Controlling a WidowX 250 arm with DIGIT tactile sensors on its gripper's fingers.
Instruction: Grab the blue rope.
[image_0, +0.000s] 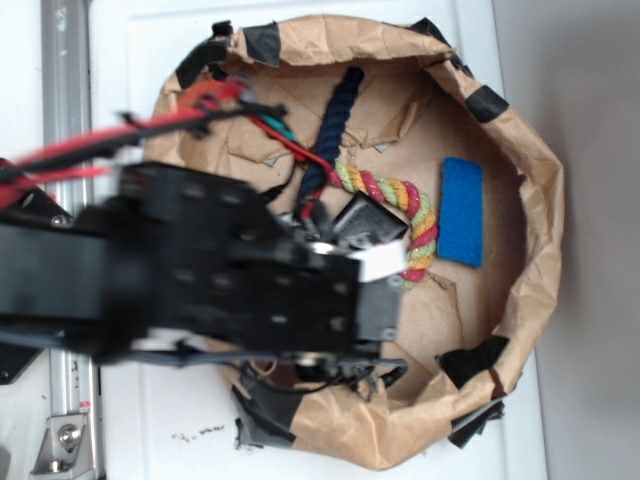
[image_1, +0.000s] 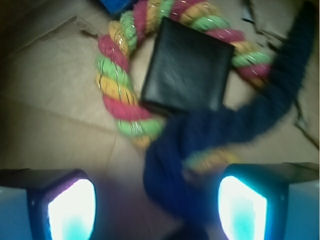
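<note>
Pincer (image_1: 157, 210) straddles blue rope (image_1: 240, 120) inside paper basket (image_0: 530, 250).

Your exterior view is evenly bright, yet the black robot arm (image_0: 200, 270) blurs softly at 9 o'clock. Your wrist view is dim and blurred; 2 glowing cyan-white finger pads (image_1: 72, 207) glare at 7 and 5 o'clock, corners darkening.
</note>
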